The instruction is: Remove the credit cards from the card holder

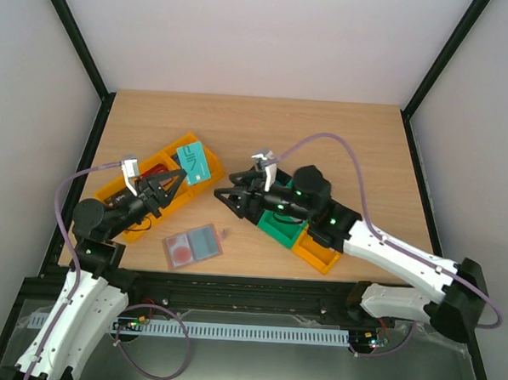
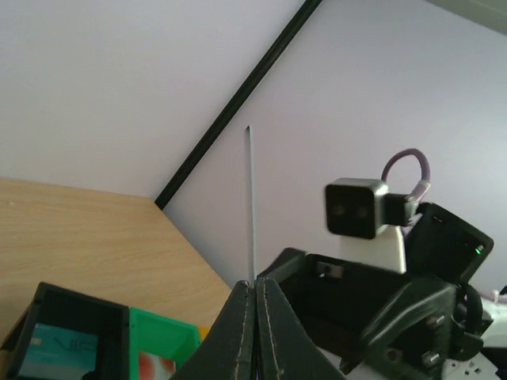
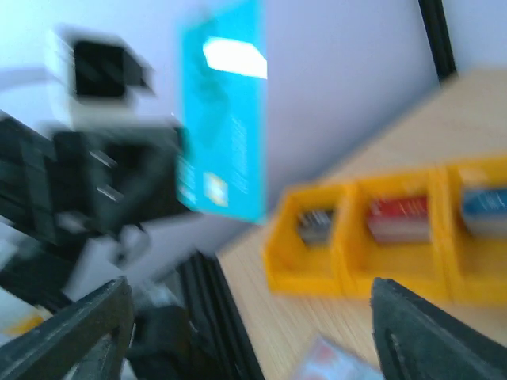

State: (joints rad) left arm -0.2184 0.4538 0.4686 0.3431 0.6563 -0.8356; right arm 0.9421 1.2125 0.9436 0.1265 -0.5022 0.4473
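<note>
The card holder [image 1: 193, 246] lies open and flat on the table near the front edge, showing a red-and-white card beside a pale blue-grey panel; its blurred corner [image 3: 333, 364] shows low in the right wrist view. My left gripper [image 1: 180, 178] [image 2: 255, 289] is shut on a teal credit card [image 1: 191, 165], held upright above the table. That card is a thin edge-on line [image 2: 249, 206] in the left wrist view and a teal face [image 3: 226, 119] in the right wrist view. My right gripper [image 1: 230, 199] [image 3: 253, 332] stands open just right of the card, holding nothing.
A row of orange bins [image 1: 173, 149] [image 3: 317, 273] lies under my left gripper, holding a dark, a red [image 3: 400, 218] and a blue card [image 3: 483, 202]. A green bin [image 1: 277, 229] [image 2: 162, 340], a black bin [image 2: 71, 305] and an orange bin [image 1: 314, 254] sit under my right arm.
</note>
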